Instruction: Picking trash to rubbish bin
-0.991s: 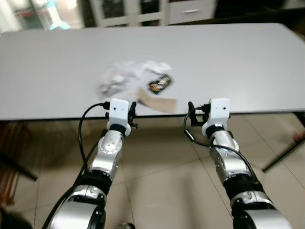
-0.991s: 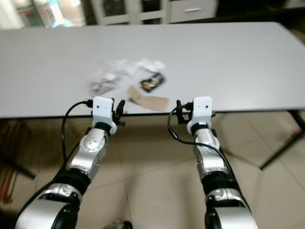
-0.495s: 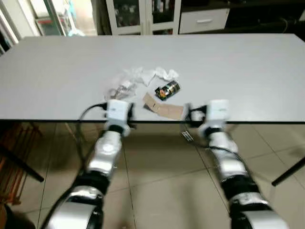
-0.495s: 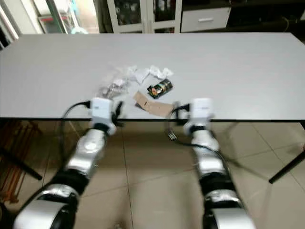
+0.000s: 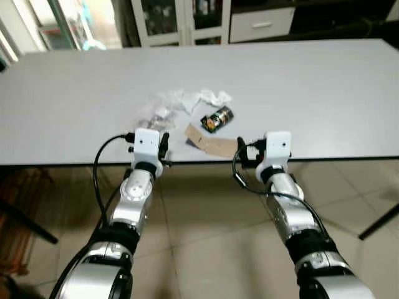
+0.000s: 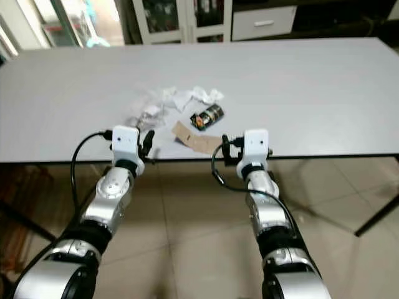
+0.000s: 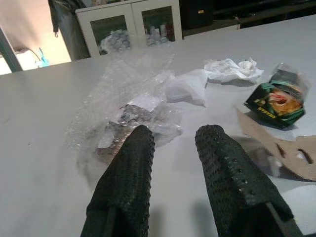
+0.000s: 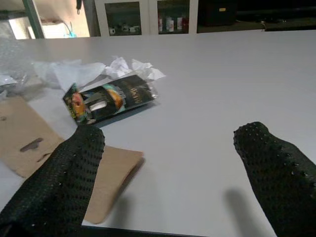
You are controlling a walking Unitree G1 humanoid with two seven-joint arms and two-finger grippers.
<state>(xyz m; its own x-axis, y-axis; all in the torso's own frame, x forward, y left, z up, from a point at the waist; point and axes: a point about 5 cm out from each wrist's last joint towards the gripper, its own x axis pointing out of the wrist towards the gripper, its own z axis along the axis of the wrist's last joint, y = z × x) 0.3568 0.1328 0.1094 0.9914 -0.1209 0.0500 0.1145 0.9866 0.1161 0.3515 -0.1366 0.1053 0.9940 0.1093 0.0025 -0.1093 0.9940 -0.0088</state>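
A small heap of trash lies on the grey table (image 5: 324,93) near its front edge. It consists of clear bubble wrap (image 7: 128,98), crumpled white paper (image 5: 212,96), a dark green snack packet (image 8: 106,101) and a flat brown cardboard piece (image 5: 213,145). My left gripper (image 7: 175,136) is at the table's front edge, just short of the bubble wrap, open with nothing between its fingers. My right gripper (image 8: 173,133) is open wide at the same edge. The cardboard's near end lies by one of its fingers and the packet lies beyond.
White cabinets with glass doors (image 5: 181,18) stand behind the table. A dark table leg (image 5: 377,224) slants down at the right over the tiled floor. A dark wooden frame (image 5: 19,218) sits under the table at the left.
The head view has shifted and sharpened. Both grippers stay at the table's front edge, and the trash has not moved.
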